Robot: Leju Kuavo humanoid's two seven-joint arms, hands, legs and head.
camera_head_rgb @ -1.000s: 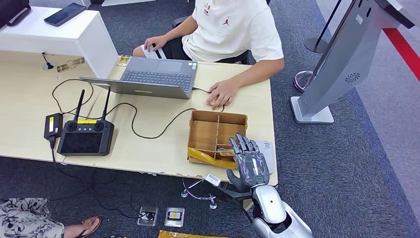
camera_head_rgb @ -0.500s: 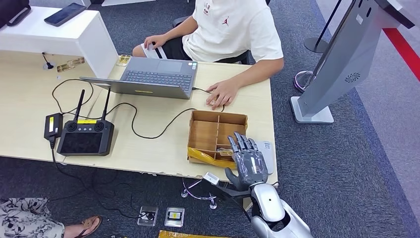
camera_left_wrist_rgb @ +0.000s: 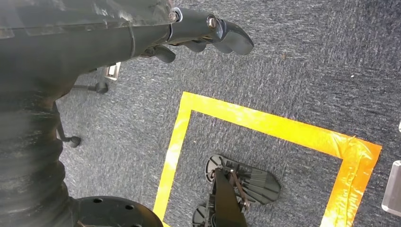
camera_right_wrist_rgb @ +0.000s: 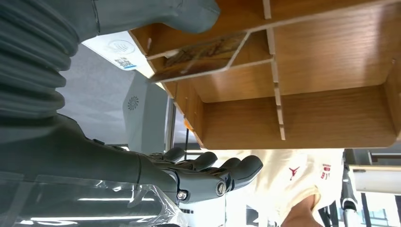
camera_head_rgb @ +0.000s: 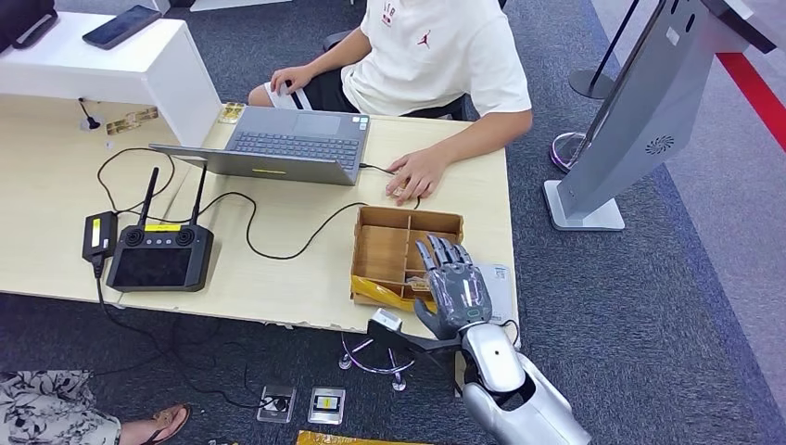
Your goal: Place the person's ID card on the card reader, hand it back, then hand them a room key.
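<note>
A pale wooden desk (camera_head_rgb: 278, 269) stands on dark grey-blue carpet, and a wooden divided box (camera_head_rgb: 400, 252) sits near its front right corner. Just right of the box lies one flat white card reader (camera_head_rgb: 499, 283) with small printed marks too small to read. Inside the box, in the compartment nearest the desk's front edge, one patterned card (camera_right_wrist_rgb: 203, 56) leans against a divider; whether it is the room key cannot be told. Behind the box one person (camera_head_rgb: 436, 65) in a white T-shirt bearing a small red jumping-figure logo rests a hand (camera_head_rgb: 415, 174) on the desk, beside one grey laptop (camera_head_rgb: 278, 146). Left of the box sits one black controller (camera_head_rgb: 159, 252) with two antennas. The right hand (camera_head_rgb: 451, 289) hovers over the box's front right corner, back upward, fingers extended and slightly apart, holding nothing. The left hand (camera_left_wrist_rgb: 203, 35) hangs over carpet marked with yellow tape (camera_left_wrist_rgb: 265, 127), fingers extended, nothing in them.
</note>
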